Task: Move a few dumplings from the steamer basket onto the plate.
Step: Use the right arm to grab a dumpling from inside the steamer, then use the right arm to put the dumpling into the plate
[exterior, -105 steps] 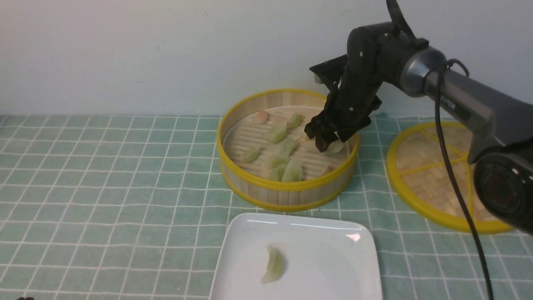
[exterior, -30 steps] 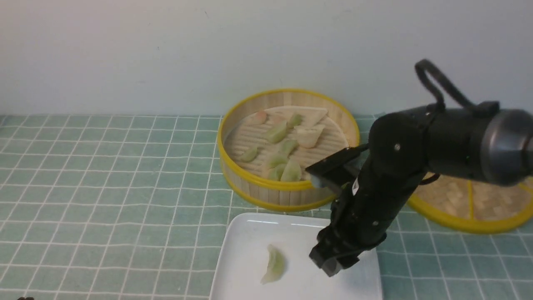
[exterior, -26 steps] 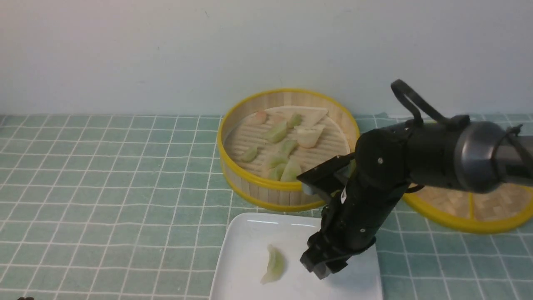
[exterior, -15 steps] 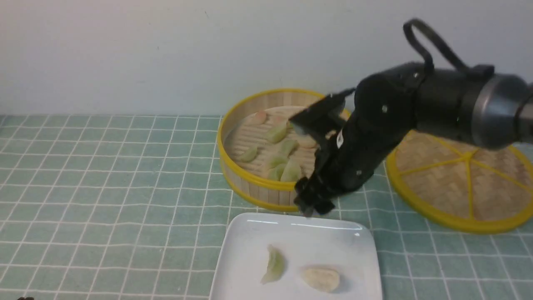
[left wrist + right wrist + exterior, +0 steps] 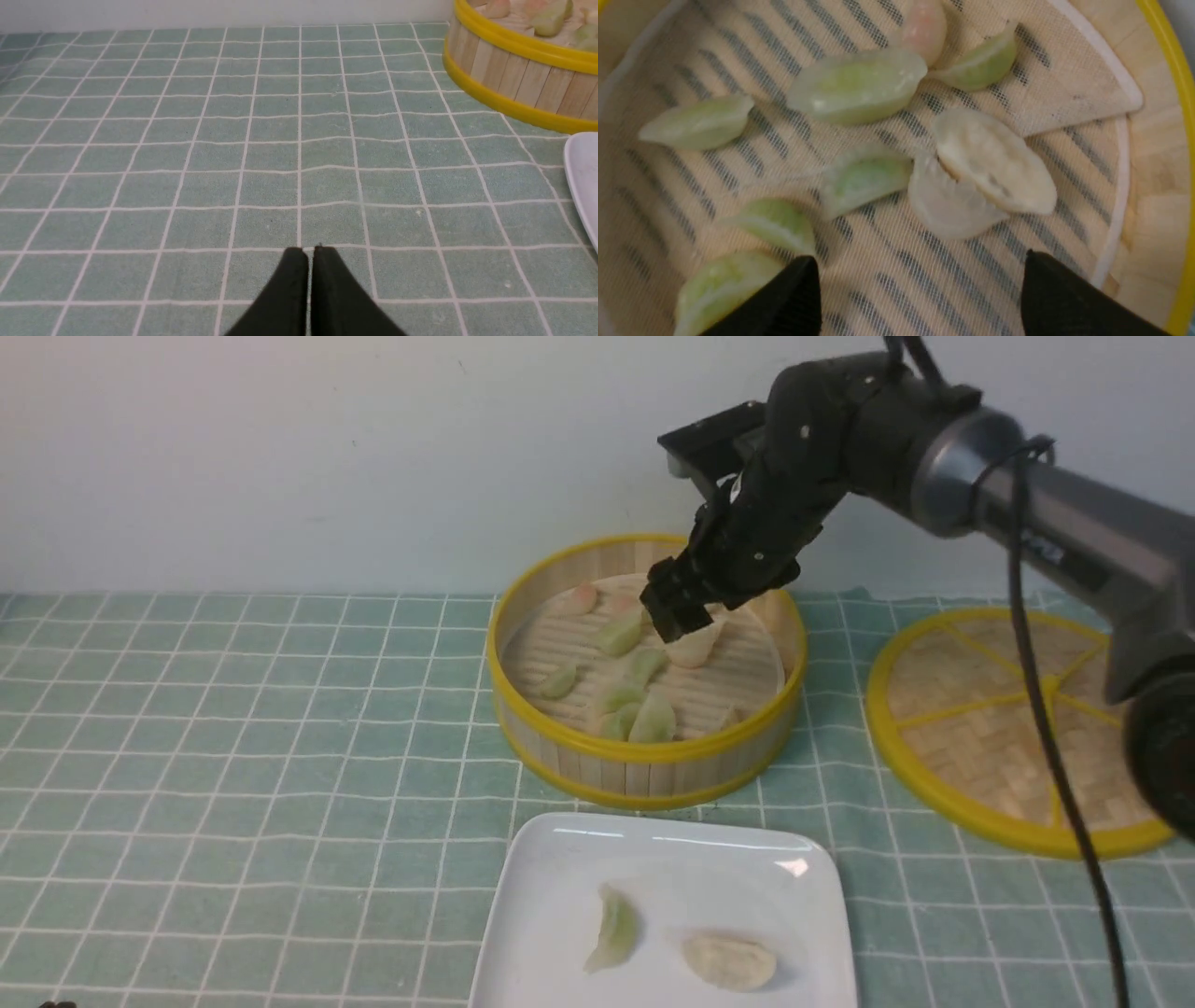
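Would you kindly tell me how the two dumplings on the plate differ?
The green dumpling is pale green, the cream dumpling cream-white. The green dumpling looks a narrow, curved crescent running away from the camera; the cream dumpling lies broad and crosswise. Both rest on the white plate, apart from each other.

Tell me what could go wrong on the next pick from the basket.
1. The cream dumpling overlaps a paler dumpling, and a green dumpling lies against that one; the open right gripper may pinch two at once.
2. The mesh liner is folded over at one corner; closing jaws could snag it.
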Controlling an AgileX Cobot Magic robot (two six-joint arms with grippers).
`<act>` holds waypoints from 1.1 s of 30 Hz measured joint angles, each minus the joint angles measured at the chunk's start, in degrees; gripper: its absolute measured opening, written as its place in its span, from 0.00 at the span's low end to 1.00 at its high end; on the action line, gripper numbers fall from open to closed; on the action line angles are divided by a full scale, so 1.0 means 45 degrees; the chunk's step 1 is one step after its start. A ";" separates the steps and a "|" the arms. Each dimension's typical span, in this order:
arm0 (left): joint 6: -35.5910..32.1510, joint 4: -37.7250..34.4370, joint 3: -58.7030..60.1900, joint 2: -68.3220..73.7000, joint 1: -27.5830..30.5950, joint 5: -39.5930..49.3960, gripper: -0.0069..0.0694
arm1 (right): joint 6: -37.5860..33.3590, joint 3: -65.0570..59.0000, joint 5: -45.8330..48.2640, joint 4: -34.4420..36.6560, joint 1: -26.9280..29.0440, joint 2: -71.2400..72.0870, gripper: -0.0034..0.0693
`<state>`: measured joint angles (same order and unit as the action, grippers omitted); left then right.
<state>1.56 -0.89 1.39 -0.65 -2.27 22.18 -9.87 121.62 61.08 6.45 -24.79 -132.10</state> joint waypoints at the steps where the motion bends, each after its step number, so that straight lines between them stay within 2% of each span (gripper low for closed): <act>1: 0.0000 0.0000 0.0000 0.0000 0.0000 0.0000 0.08 | 0.0039 0.0508 0.0000 0.0000 0.0064 -0.0595 0.76; 12: 0.0000 0.0000 0.0000 0.0000 0.0000 0.0000 0.08 | 0.0252 0.1199 -0.0538 -0.0066 0.0319 -0.2087 0.75; 14: 0.0000 0.0000 0.0000 0.0000 0.0000 0.0000 0.08 | 0.0377 0.1238 -0.0585 -0.0008 0.0376 -0.2123 0.65; 15: 0.0000 0.0000 0.0000 0.0000 0.0000 0.0000 0.08 | 0.0377 0.1247 -0.0573 0.0024 0.0376 -0.2123 0.63; 17: 0.0000 0.0000 0.0000 0.0000 0.0000 0.0000 0.08 | 0.0388 0.1486 -0.0143 0.0189 0.0376 -0.2205 0.41; 19: 0.0000 0.0000 0.0000 0.0000 0.0000 0.0000 0.08 | 0.0388 0.1784 0.0415 0.0297 0.0376 -0.2295 0.38; 25: 0.0000 0.0000 0.0000 0.0000 0.0000 0.0000 0.08 | 0.0388 0.3430 0.2136 0.0301 0.0376 -0.2357 0.38; 30: 0.0000 0.0000 0.0000 0.0000 0.0000 0.0000 0.08 | 0.0564 0.4076 0.2250 0.0518 0.0376 -0.1971 0.38; 33: 0.0000 0.0000 0.0000 0.0000 0.0000 0.0000 0.08 | 0.0892 0.3486 0.2291 0.0705 0.0376 -0.1084 0.38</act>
<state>1.56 -0.89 1.39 -0.65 -2.27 22.18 -5.86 137.30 71.39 9.62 -23.10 -136.98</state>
